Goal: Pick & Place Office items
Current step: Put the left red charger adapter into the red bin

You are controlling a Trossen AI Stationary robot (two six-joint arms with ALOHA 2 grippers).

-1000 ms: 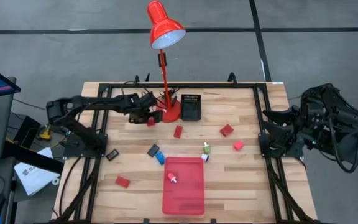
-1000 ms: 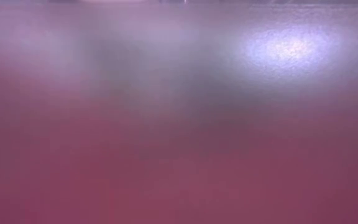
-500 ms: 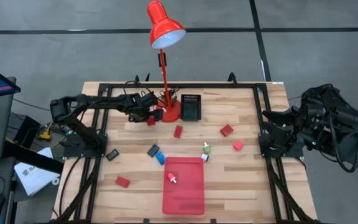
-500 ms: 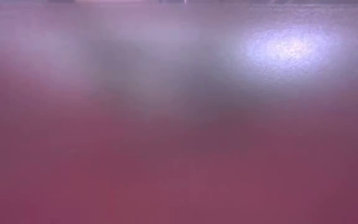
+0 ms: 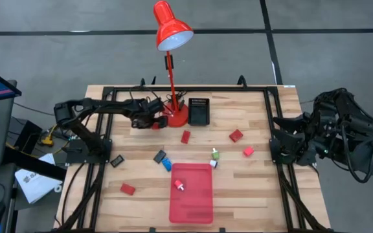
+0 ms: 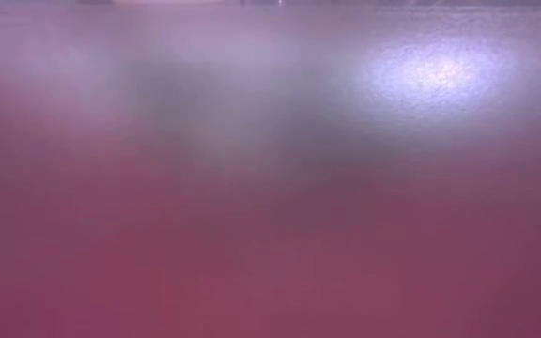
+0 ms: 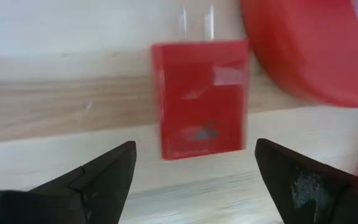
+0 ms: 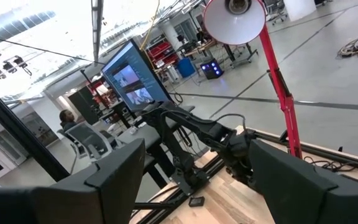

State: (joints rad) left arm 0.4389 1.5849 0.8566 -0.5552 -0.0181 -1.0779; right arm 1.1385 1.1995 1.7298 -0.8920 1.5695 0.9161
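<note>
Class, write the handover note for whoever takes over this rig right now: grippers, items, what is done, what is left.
Left gripper: jaws open, poised over a red plug-in block beside the red lamp base; nothing held.
Right gripper: open, parked high over the table's right edge.
Done: one small white-and-red piece lies on the red tray.
Left: red blocks, the blue piece, black pieces and the white-green piece lie scattered on the table.

Even, bright overhead light fills the high view, and shadows on the table (image 5: pixel 251 188) are faint. The low view is a pink-purple haze with one pale glare patch; nothing there resolves. The left wrist view is soft, perhaps motion-blurred, around the red block (image 7: pixel 201 98). The right wrist view is sharp, daylit.
</note>
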